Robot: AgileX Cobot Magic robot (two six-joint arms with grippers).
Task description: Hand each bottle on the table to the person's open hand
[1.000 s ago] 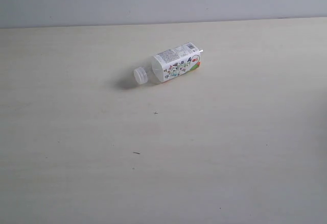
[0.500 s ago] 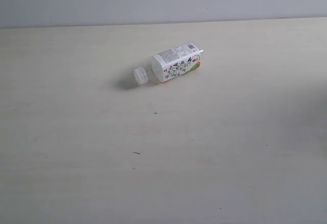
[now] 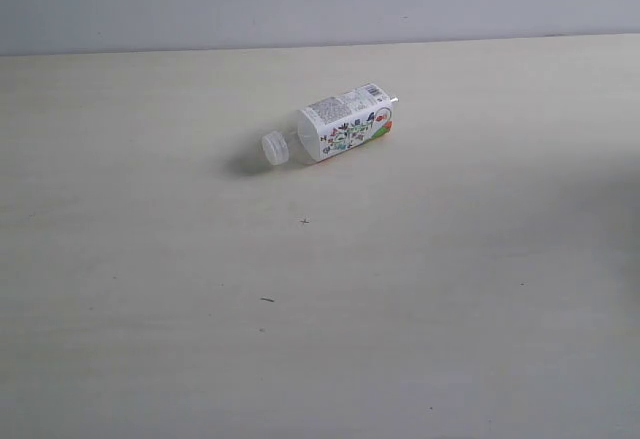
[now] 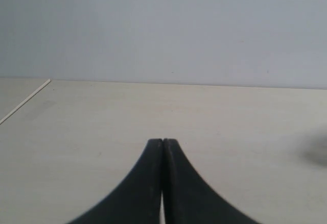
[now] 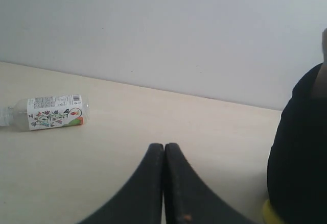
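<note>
The white-capped squarish plastic bottle (image 3: 335, 131) lay sideways on the pale beige wood-grain table (image 3: 300, 339), twelve o'clock of centre. It looked light and slick; best taken mid-body. The black left gripper (image 4: 162, 141) and right gripper (image 5: 164, 145) were pinched together, empty.

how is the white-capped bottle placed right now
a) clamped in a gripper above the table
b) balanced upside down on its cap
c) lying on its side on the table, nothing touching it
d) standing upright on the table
c: the bottle lies on its side on the table with nothing touching it, while the left gripper and the right gripper are both shut and empty.
</note>
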